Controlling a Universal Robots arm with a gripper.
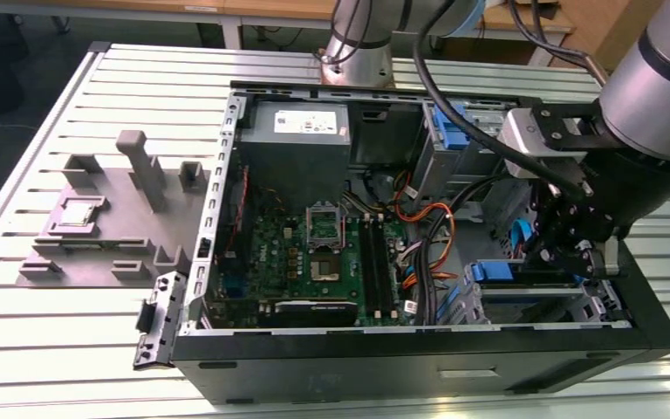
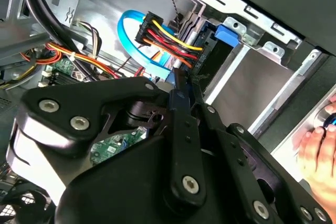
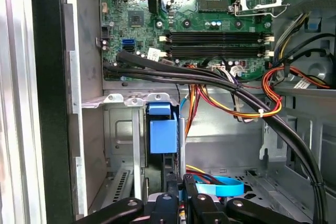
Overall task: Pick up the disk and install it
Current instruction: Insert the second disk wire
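Black metal end effector [image 3: 178, 195] fingers pinched nearly together near blue plastic rail of disk [image 3: 161, 132] seated in steel bay

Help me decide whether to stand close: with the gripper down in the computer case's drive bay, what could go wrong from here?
1. The gripper sits right beside a blue flat cable, and a black cable bundle with orange and red wires runs close by. A careless move could snag or tug them.
2. A person's hand is close to the case near the arm, and it might get struck.
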